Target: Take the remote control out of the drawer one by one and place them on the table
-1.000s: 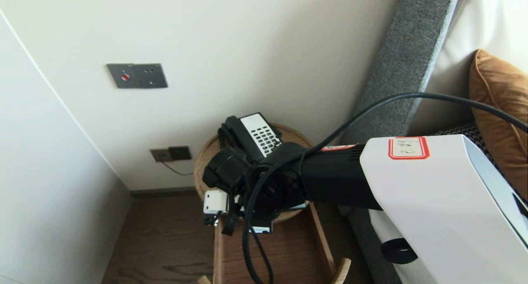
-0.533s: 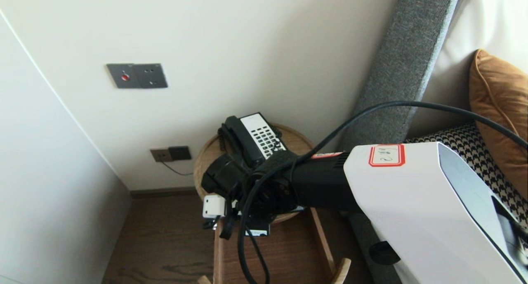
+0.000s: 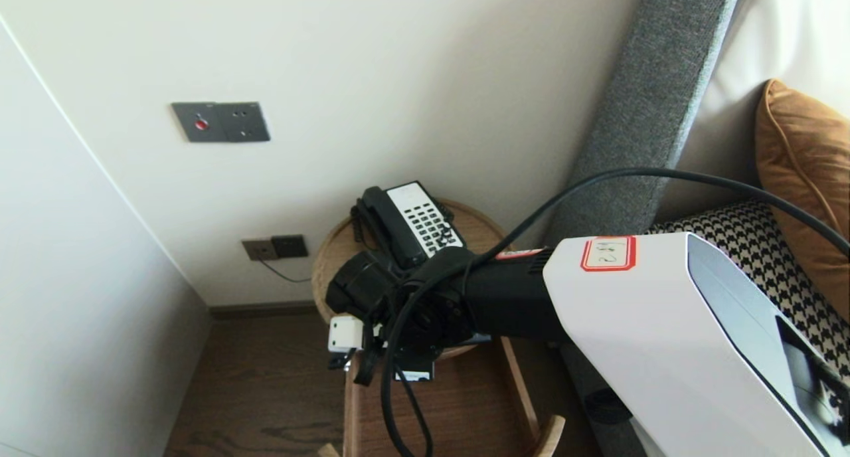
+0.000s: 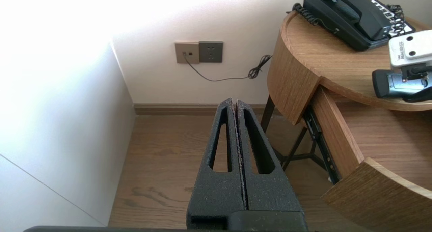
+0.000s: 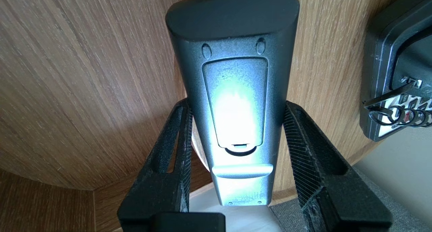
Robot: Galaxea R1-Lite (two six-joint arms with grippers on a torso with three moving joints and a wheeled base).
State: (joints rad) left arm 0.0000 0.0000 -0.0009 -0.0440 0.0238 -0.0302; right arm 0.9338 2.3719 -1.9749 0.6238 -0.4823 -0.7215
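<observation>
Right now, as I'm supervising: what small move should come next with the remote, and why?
Probably ease the remote straight down onto the tabletop: the right claw clamps its sides, it is over wood, and the phone sits clear beside it.

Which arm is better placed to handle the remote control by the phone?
Right: the right gripper clasps the remote control over the round table, while the left gripper hangs shut over the floor.

Telephone [image 5: 398, 73] just beside remote [image 5: 233, 90]; bare tabletop [image 5: 84, 73] other side.
</observation>
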